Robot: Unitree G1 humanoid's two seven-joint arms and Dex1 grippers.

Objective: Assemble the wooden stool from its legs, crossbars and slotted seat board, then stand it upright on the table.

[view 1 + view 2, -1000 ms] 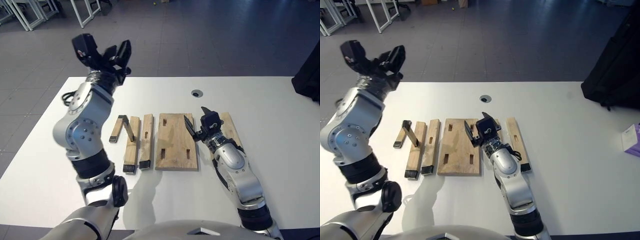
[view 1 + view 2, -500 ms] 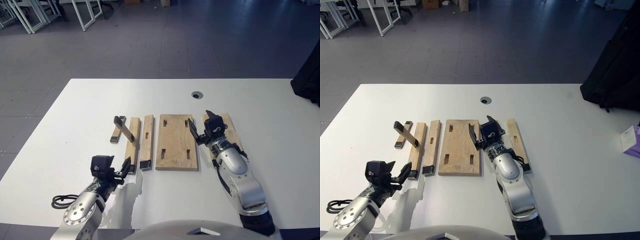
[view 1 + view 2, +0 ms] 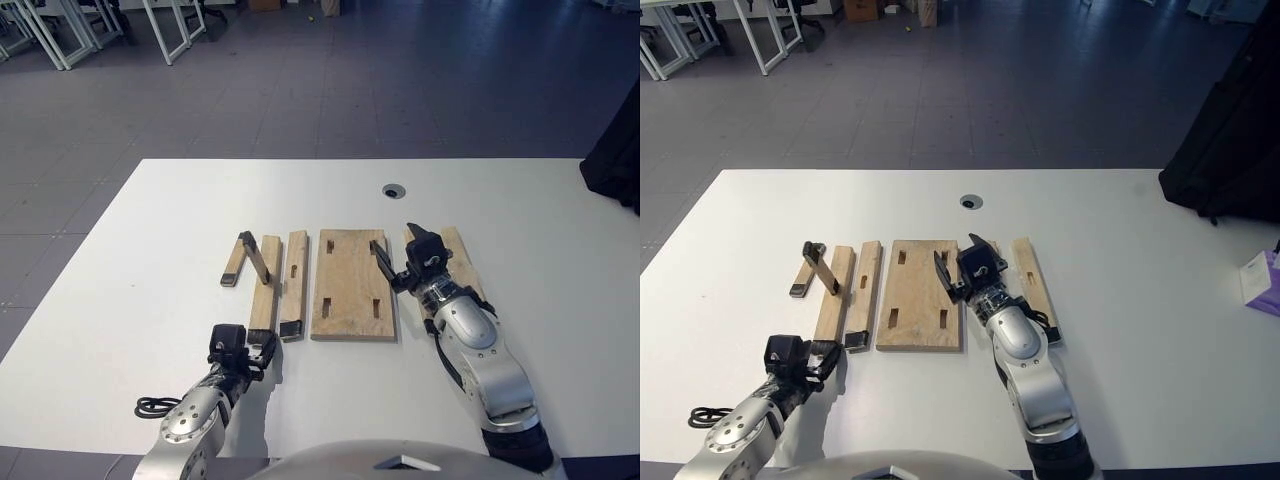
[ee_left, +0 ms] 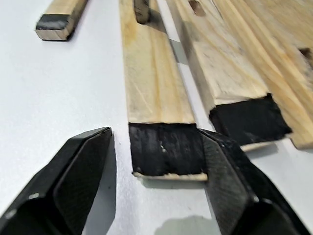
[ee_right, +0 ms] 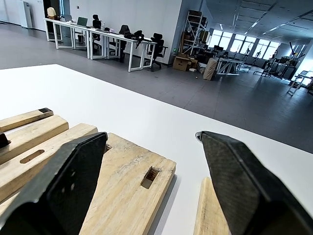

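Observation:
The slotted seat board (image 3: 353, 283) lies flat mid-table. Left of it lie two long legs (image 3: 265, 283) (image 3: 293, 280) with black-painted near ends, and a short crossbar (image 3: 232, 262) with a dark piece leaning over it. Two more legs lie right of the board. My left gripper (image 3: 245, 348) is open, low on the table at the leftmost long leg's near end; the left wrist view has its fingers (image 4: 80, 171) flanking the black end (image 4: 166, 149). My right gripper (image 3: 400, 258) is open, hovering over the board's right edge (image 5: 127, 191).
A round cable hole (image 3: 393, 187) sits in the white table (image 3: 560, 260) beyond the board. A black cable loop (image 3: 155, 407) lies near the front edge by my left arm. A purple box (image 3: 1262, 282) stands at the far right.
My left arm came down from high above the table's far left to the front edge, then moved right up to the leg's near end. The right gripper stayed put.

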